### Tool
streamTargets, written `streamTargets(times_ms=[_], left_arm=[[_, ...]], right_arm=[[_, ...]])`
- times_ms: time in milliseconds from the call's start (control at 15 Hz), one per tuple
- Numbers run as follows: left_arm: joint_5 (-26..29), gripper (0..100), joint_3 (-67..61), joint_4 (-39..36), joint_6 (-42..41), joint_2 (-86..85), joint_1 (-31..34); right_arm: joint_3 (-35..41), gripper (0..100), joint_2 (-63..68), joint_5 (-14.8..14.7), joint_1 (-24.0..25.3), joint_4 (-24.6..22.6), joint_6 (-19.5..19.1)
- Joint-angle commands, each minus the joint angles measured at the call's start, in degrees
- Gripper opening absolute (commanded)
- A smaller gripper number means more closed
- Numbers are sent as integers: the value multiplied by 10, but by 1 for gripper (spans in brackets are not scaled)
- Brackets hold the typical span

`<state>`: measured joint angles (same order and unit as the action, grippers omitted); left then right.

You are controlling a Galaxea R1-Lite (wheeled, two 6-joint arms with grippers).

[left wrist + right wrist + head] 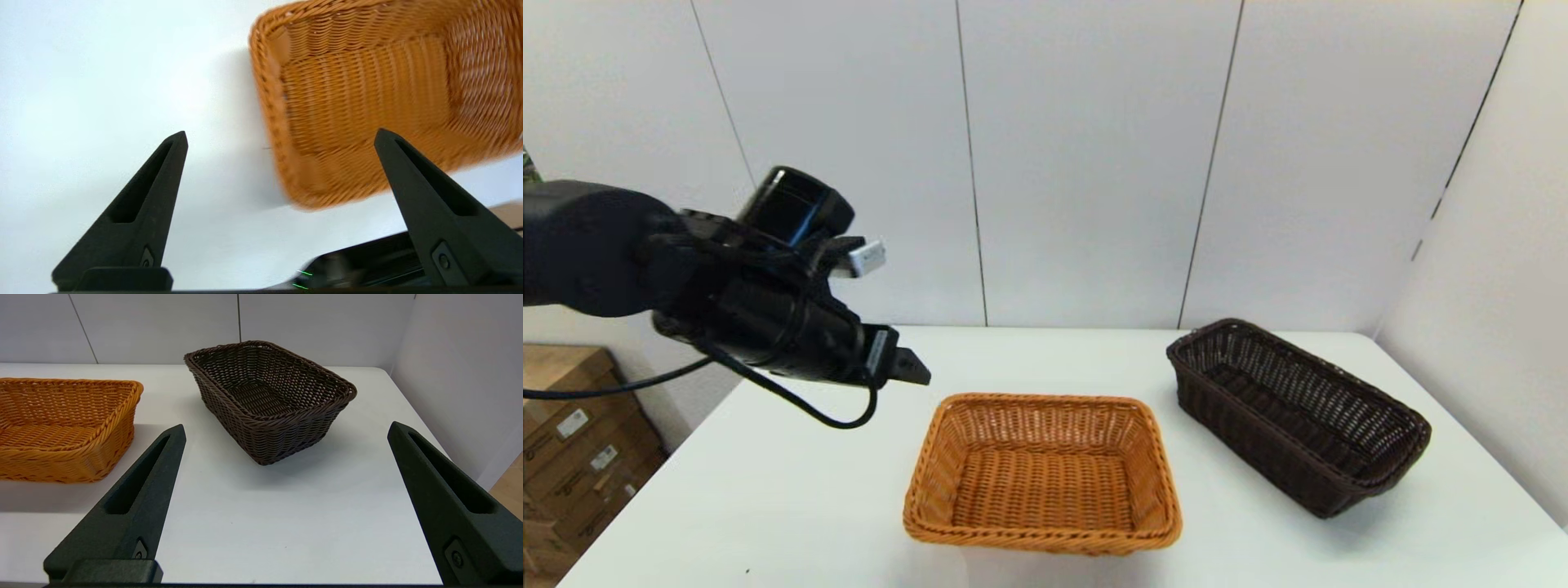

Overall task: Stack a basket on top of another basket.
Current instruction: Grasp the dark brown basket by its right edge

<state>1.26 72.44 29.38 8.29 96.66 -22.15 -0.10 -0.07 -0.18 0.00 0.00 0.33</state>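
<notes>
White table (792,498) filling the lower half of the head view. Centre bottom: orange-tan basket (1043,472), upright and empty. Right of centre, well apart from it: dark brown basket (1297,413), also upright and empty, set at an angle. Left of frame: left gripper (281,136), raised above the table beside the orange basket, fingers spread wide, holding nothing. Right gripper (286,430), seen only through its own wrist camera, raised near the table edge, fingers wide, empty, facing the dark basket. Judged step: approach, nothing grasped. Next move likely calls for closing on the dark basket's rim, lifting, then lowering squarely into the orange one. Cardboard boxes (572,457) lower left carry white labels, unreadable.
</notes>
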Motion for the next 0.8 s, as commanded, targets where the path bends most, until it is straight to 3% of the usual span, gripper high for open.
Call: streamTargets(times_ms=[67, 400, 800], left_arm=[[-50, 100, -70, 6, -138, -182, 4], [-69, 100, -165, 16, -141, -328, 16], [-65, 100, -288, 9, -121, -525, 148]], right_arm=[[0, 100, 1, 0, 0, 0, 0], [0, 100, 1, 0, 0, 0, 0], [0, 100, 1, 0, 0, 0, 0]])
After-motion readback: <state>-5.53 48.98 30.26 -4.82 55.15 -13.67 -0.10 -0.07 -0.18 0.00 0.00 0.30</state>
